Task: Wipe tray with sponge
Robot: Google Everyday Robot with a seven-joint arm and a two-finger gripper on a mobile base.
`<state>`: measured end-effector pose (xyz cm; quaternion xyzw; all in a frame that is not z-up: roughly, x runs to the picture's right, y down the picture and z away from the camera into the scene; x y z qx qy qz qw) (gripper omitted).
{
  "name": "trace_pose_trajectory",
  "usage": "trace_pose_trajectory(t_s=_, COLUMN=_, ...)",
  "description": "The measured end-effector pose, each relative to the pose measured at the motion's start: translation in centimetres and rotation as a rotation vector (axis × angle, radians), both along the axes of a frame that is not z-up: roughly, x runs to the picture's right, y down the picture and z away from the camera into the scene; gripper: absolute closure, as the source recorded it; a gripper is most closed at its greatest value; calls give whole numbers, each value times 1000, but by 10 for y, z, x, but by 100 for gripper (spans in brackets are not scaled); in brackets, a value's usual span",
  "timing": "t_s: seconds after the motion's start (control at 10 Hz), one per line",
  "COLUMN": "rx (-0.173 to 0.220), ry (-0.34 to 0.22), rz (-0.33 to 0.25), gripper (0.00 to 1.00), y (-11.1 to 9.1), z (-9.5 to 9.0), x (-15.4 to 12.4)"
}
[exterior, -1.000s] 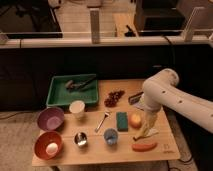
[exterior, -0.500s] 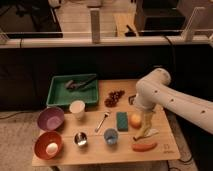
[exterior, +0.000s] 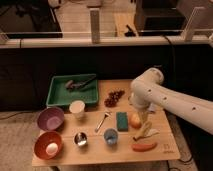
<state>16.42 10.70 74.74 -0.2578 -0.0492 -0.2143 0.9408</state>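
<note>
The green tray [exterior: 56,96] sits at the back left of the wooden table, with a dark utensil [exterior: 80,83] lying in it. The dark teal sponge [exterior: 122,121] lies flat near the table's middle, just right of a spoon. My white arm reaches in from the right and bends down over the table's right side. My gripper [exterior: 142,119] hangs at its end, open, a little to the right of the sponge, above an orange fruit [exterior: 134,120]. Nothing is held.
A purple bowl [exterior: 50,119] and an orange bowl [exterior: 48,145] stand front left. A white cup [exterior: 77,108], metal cup [exterior: 80,139], blue cup [exterior: 111,136], spoon [exterior: 102,121], grapes [exterior: 114,97], banana [exterior: 146,132] and sausage [exterior: 144,147] crowd the table.
My arm has swung left over the right side of the table, bringing the gripper closer to the sponge. The objects have not moved.
</note>
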Motion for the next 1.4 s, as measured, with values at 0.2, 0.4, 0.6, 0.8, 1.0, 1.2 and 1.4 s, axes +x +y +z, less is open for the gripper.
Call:
trace_pose_trajectory(t_s=0.2, rx=0, ry=-22, rz=-30, gripper=20, y=-1, z=7, x=-5)
trace_pose_trajectory(t_s=0.4, rx=-1, ry=-51, rz=-62, gripper=20, y=-1, z=14, x=-16)
trace_pose_trajectory(t_s=0.6, rx=0, ry=-68, rz=-78, gripper=20, y=0, z=19, x=-17)
trace_pose_trajectory(t_s=0.8, rx=-1, ry=-93, rz=-94, gripper=20, y=0, z=25, x=-26)
trace_pose_trajectory(t_s=1.0, rx=0, ry=-115, rz=-110, gripper=20, y=1, z=31, x=-29)
trace_pose_trajectory(t_s=1.2, rx=1, ry=-131, rz=-118, gripper=20, y=4, z=36, x=-31)
trace_pose_trajectory(t_s=1.4, rx=2, ry=-154, rz=-133, gripper=20, y=6, z=40, x=-37)
